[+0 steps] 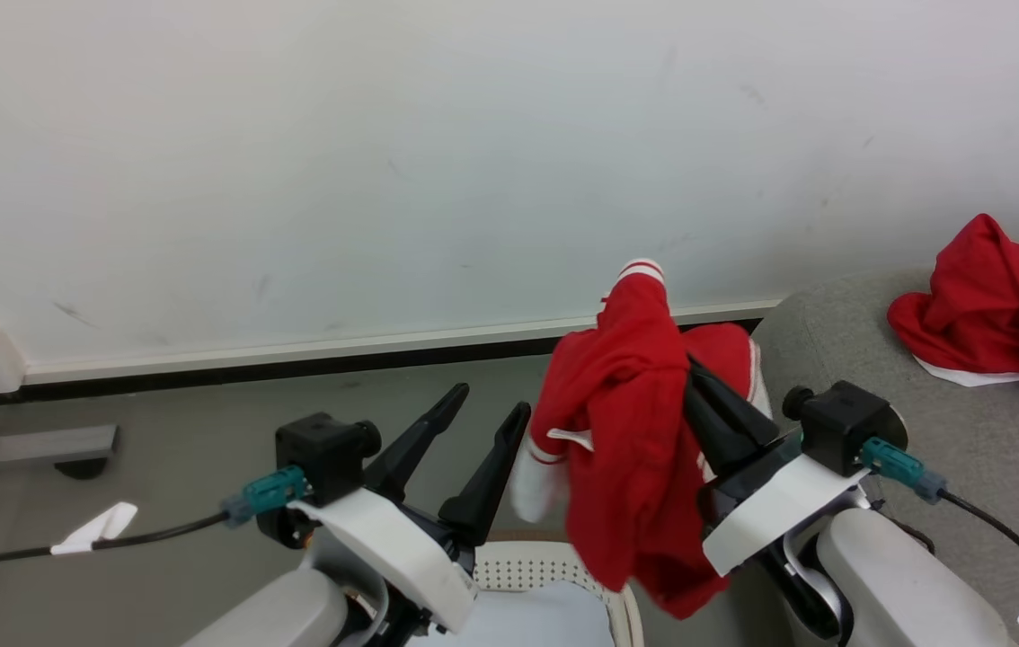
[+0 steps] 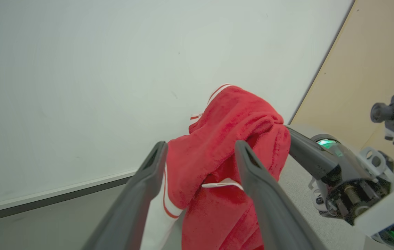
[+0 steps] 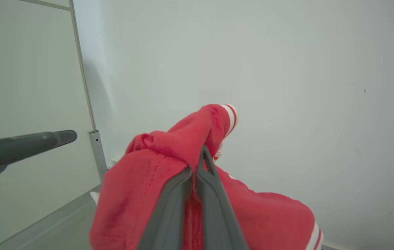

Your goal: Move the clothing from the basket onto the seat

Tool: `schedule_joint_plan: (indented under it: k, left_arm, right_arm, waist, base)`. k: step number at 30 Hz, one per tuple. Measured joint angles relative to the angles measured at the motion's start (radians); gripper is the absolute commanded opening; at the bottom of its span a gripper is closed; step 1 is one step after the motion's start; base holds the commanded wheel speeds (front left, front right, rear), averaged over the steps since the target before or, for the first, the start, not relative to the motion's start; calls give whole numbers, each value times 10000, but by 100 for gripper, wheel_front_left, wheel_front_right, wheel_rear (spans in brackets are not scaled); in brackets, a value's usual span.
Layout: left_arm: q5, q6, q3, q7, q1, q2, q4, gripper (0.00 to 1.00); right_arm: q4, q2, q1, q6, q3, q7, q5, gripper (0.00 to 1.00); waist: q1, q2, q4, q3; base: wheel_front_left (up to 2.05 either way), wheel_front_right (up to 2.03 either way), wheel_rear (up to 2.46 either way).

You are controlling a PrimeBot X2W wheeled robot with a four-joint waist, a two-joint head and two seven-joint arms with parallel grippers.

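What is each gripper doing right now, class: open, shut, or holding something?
Left gripper: open, holding nothing.
Right gripper: shut on the red garment.

The clothing [image 1: 631, 422] is soft, fuzzy red cloth (like a towel up close). The seat [image 1: 986, 422] is rough grey cloth, and the basket [image 1: 532, 571] is smooth plastic with little holes.

Red clothing [image 1: 626, 422] aloft beside grey seat [image 1: 995, 431]
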Motion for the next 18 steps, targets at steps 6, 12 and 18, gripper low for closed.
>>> schedule_joint_plan:
  k: [6, 12, 18]
  left_arm:
    - [77, -81, -96, -100, 62, -104, 234, 100]
    - [173, -144, -205, -186, 109, -245, 384, 100]
    - [328, -295, -337, -276, 108, -437, 485, 100]
  right_arm:
    - [-209, -286, 191, 0, -570, 0, -173, 0]
    - [-407, -487, 243, 0, -963, 0, -316, 0]
    - [-635, -715, 296, 0, -1241, 0, -412, 0]
  waist:
    - [0, 0, -275, 58]
    - [0, 0, -707, 131]
    - [0, 0, -1262, 254]
  base:
    - [0, 0, 0]
    - [0, 0, 0]
    - [0, 0, 0]
